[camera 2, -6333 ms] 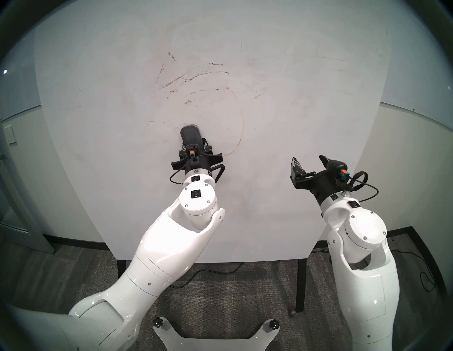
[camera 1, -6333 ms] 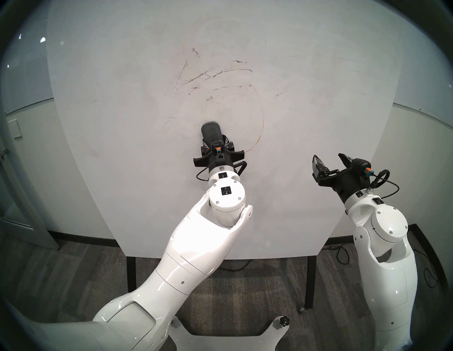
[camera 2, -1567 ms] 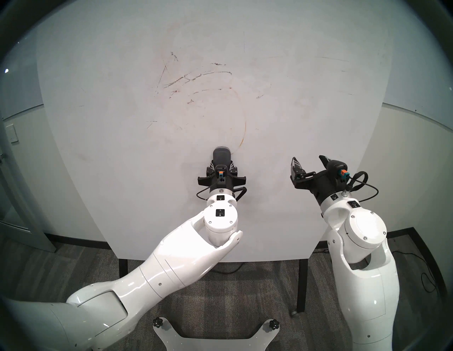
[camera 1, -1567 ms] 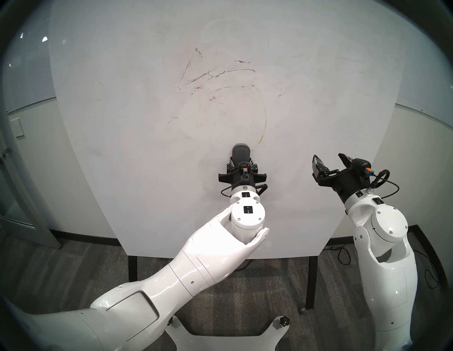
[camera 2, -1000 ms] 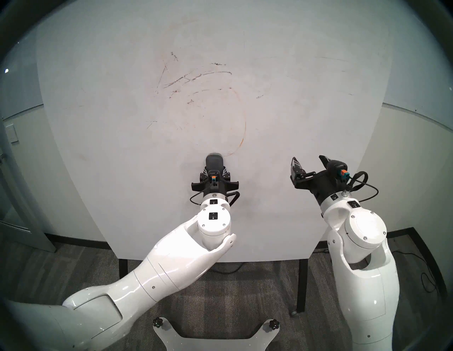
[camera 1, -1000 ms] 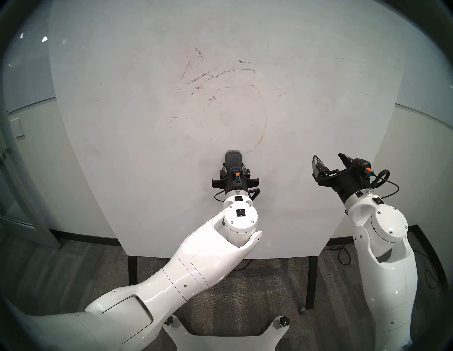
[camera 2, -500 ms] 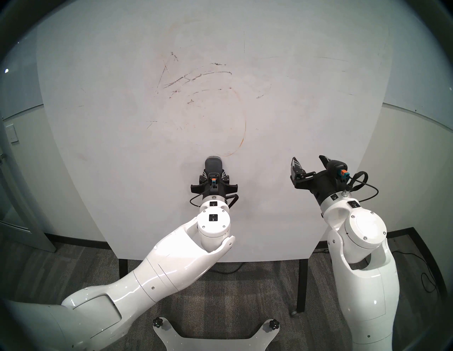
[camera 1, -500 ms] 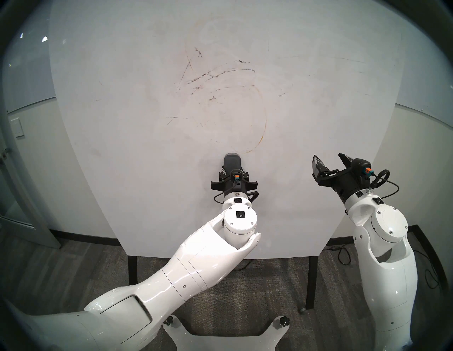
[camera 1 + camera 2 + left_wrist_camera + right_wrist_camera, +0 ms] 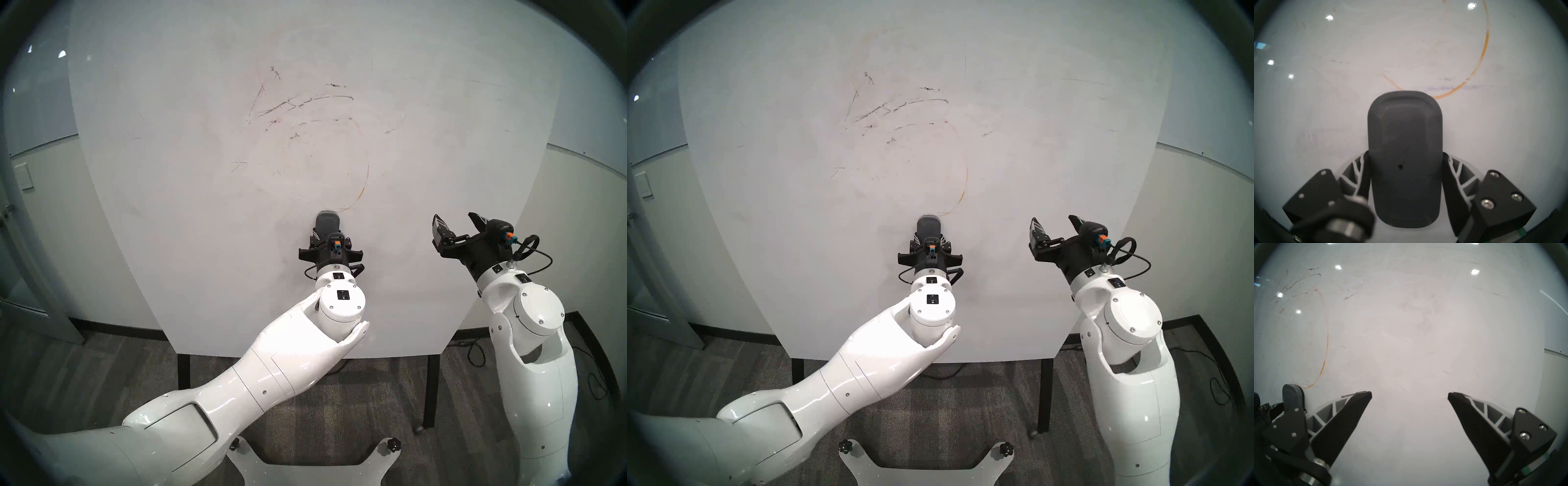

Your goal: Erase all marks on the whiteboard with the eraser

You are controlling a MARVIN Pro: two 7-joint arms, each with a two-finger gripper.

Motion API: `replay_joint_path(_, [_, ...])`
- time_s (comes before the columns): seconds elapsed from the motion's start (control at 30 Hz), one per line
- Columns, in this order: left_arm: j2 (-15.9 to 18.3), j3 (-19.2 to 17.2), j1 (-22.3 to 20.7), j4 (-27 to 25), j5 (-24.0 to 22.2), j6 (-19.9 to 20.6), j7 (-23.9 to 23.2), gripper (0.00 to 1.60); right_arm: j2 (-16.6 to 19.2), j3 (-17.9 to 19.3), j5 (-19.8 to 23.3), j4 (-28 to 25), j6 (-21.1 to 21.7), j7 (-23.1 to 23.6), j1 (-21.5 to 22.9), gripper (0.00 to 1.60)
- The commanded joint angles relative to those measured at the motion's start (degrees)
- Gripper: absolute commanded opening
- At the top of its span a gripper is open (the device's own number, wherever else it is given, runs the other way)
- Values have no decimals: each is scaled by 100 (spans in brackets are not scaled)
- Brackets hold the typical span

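The left gripper (image 9: 327, 237) is clamped on the eraser (image 9: 326, 222), its fingers (image 9: 1456, 171) pressed to the block's two long sides, just below centre frame in the head views. The eraser's far end meets the whiteboard (image 9: 169, 210) at the lower tip of the orange arc (image 9: 364, 185). The right gripper (image 9: 456, 225), at mid-right, stands with jaws spread wide and holds nothing, clear of the board as far as the head view shows.

The left wrist view alone gives the grip up close: the eraser (image 9: 1405, 156) fills the lower centre, a small dark dot on its back, with the arc (image 9: 1483, 50) curving away at upper right and a faint purplish streak (image 9: 1449, 87) crossing it. The right wrist view shows the open fingers (image 9: 1349, 419) against bare board, and the eraser (image 9: 1290, 398) edge-on at lower left. Only the head views take in the board's black legs (image 9: 430, 390) and the carpet (image 9: 356, 407).
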Motion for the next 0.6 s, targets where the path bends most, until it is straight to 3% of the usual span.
replay_joint_path(0.0, [-316,-16,-532,-166,74,-48,-112,0,6,-15,-1,-117,-41,13,49,160])
replay_joint_path(0.57, [-386,-13,-674,-261,109,-62,-65,0,5,-15,-1,-117,-40,13,49,160])
